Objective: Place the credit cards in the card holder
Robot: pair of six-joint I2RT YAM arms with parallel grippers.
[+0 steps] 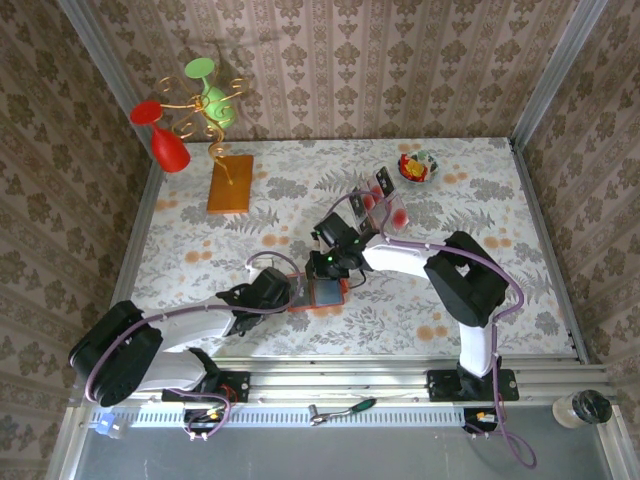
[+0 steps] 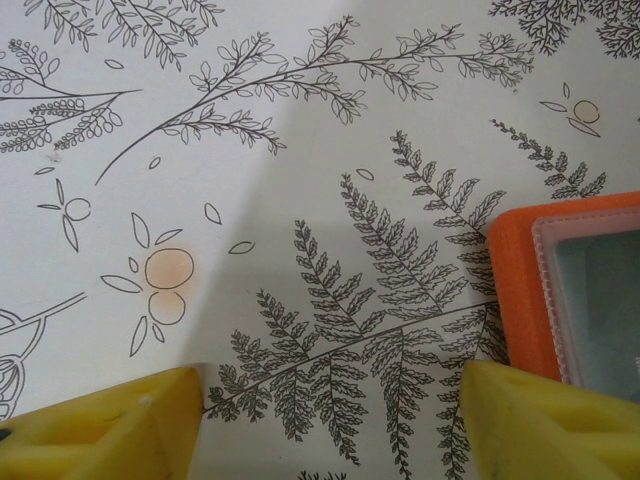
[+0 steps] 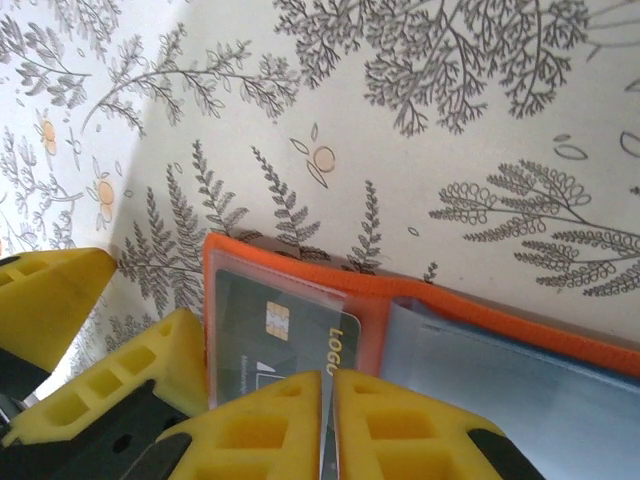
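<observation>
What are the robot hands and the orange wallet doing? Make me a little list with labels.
card holder: orange, lying open on the leaf-print table
credit card: dark, with a chip, in the holder's clear pocket
right gripper: shut, tips over the holder
left gripper: open, empty, beside the holder

The card holder (image 1: 327,293) lies open and flat on the bench — orange-red rim, grey-blue inside. A dark credit card (image 3: 262,335) with a gold chip sits partway in its clear pocket — other credit cards (image 1: 385,203) lie farther back.
</observation>
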